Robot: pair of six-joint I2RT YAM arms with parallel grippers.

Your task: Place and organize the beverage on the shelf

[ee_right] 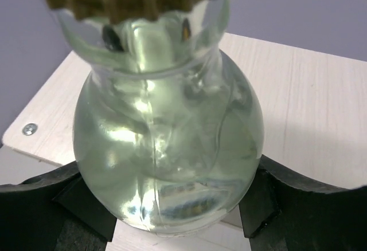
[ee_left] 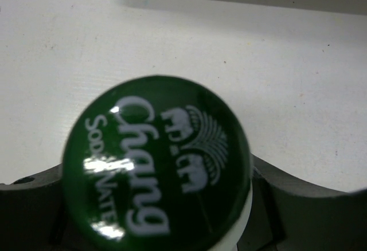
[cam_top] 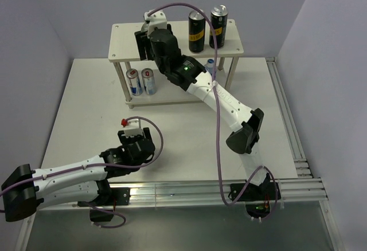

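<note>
Our right gripper point(ee_right: 172, 208) clasped a clear glass bottle point(ee_right: 166, 148) at its shoulder over the shelf point(ee_right: 298, 102) top board, likely to stand it there. Our left gripper point(ee_left: 160, 219) held a green-capped soda bottle point(ee_left: 157, 159) above the table point(ee_left: 275, 62), probably next in line.

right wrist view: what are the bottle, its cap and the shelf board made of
Bottle: clear glass by the look, glossy and see-through, with a faint seam.
Cap: likely metal, going by its crimped gold-toned edge.
Shelf board: pale wood-grain, matte, perhaps laminate.
</note>
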